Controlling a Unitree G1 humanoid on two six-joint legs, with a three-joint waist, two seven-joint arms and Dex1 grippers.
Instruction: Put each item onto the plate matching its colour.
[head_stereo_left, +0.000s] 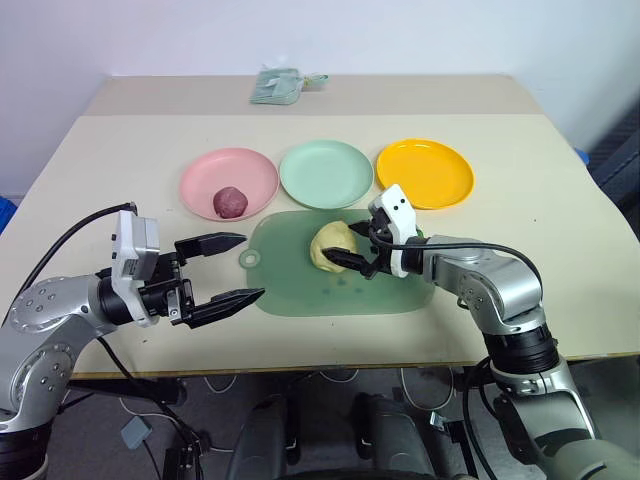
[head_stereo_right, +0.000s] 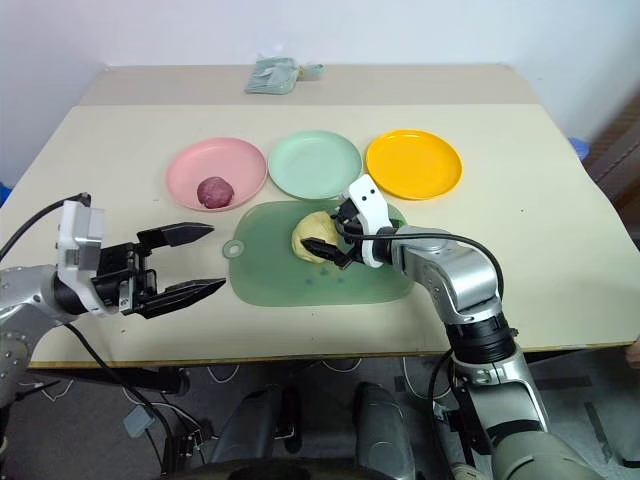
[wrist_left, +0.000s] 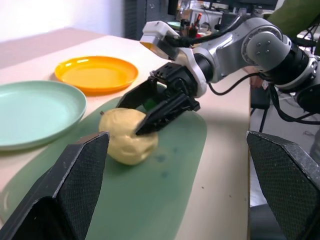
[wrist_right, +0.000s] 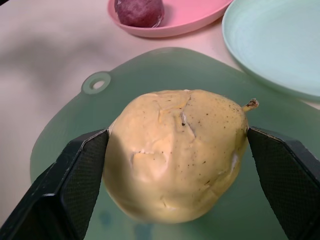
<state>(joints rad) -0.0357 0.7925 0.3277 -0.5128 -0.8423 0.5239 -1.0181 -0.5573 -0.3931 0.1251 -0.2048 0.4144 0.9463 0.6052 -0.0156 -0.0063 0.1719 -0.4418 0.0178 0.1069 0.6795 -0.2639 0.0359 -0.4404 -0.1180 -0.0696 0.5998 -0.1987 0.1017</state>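
On the beige table (head_stereo_left: 120, 150) three plates stand in a row: the pink plate (head_stereo_left: 250, 172) at about ten o'clock from the green mat (head_stereo_left: 290, 285), the mint plate (head_stereo_left: 326, 173) at twelve, the orange plate (head_stereo_left: 425, 172) at two. The dark red-purple ball (head_stereo_left: 229, 201) sits on the pink plate, toward its near edge. The pale yellow lump (head_stereo_left: 330, 243) lies on the mat, its small stem pointing toward the mint plate. The right gripper (head_stereo_left: 352, 250) has a black finger on either side of the lump, jaws spread wide; from the wrist view the fingertips (wrist_right: 87, 150) look to be just touching its flanks, though I cannot be sure it is gripped. The left gripper (head_stereo_left: 232, 268) hovers at nine o'clock of the mat, jaws wide apart and holding nothing. A pale green bag (head_stereo_left: 277, 86) lies at the far edge.
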